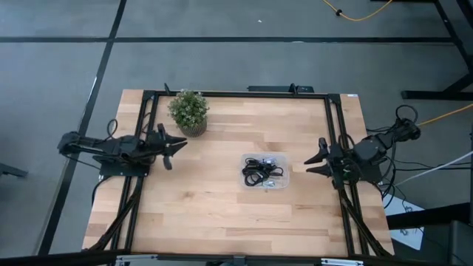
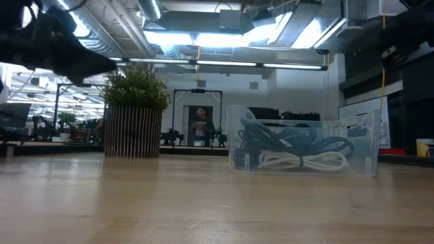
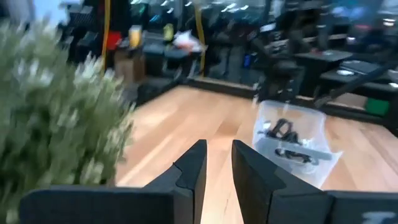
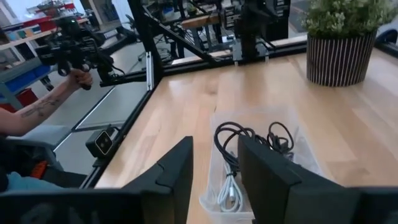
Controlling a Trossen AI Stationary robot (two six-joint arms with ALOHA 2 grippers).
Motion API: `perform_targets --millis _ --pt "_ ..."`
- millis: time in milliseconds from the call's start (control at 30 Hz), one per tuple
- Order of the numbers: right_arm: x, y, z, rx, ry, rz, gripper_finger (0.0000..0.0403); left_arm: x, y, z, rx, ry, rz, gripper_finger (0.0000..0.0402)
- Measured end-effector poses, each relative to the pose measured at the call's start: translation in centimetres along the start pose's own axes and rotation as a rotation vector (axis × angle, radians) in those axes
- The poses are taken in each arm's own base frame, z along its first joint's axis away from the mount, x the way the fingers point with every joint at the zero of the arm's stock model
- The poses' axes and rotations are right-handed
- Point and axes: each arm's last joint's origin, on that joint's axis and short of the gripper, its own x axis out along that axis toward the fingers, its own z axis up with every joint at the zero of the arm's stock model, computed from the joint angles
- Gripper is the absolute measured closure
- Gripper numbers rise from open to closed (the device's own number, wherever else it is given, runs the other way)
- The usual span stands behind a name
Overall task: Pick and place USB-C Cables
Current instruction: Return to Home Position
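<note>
The USB-C cables (image 1: pixel 262 173) lie heaped inside a small clear plastic bin (image 1: pixel 245 182) near the table's middle: black coils and a pale braided one (image 2: pixel 298 161). The right wrist view looks down on them, black loops (image 4: pixel 225 140) over a pale cable (image 4: pixel 230 191). My left gripper (image 1: pixel 177 145) hovers open over the table's left part, beside the potted plant, pointing toward the bin (image 3: pixel 314 127). My right gripper (image 1: pixel 316 159) hovers open at the table's right, just right of the bin. Neither touches anything.
A potted plant (image 1: pixel 188 111) in a ribbed pot stands at the far left of the table, close to my left gripper (image 3: pixel 217 149). Black frame rails (image 1: pixel 334 133) run along both sides. Bare wood lies in front of the bin. A person's arm (image 4: pixel 43 109) shows beyond the table.
</note>
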Motion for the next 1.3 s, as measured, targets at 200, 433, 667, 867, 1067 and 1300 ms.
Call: perform_targets --millis 200,433,667,867,1067,1300 --pt "-0.4 -0.2 -0.4 -0.011 -0.027 0.04 0.0273 -0.4 0.2 0.5 0.079 -0.008 -0.029 0.0333" --pt "-0.1 -0.6 -2.4 -0.019 -0.086 0.104 0.0273 -0.3 -0.1 0.2 0.072 0.028 -0.23 0.0333" --pt "0.8 -0.7 -4.0 -0.032 -0.105 0.109 0.0273 -0.2 0.3 0.2 -0.002 0.044 -0.235 0.0333" --pt "1.3 -0.6 -4.6 -0.106 -0.163 0.155 0.0273 -0.1 0.2 0.1 -0.031 0.065 -0.268 0.0333" --pt "1.5 -0.6 -4.8 -0.219 -0.219 0.178 0.0273 -0.1 0.3 0.1 -0.052 0.067 -0.265 0.0333" --pt "1.8 -1.7 -4.5 -0.265 -0.238 0.046 0.0273 -0.1 0.3 0.1 -0.053 0.067 -0.263 0.0333"
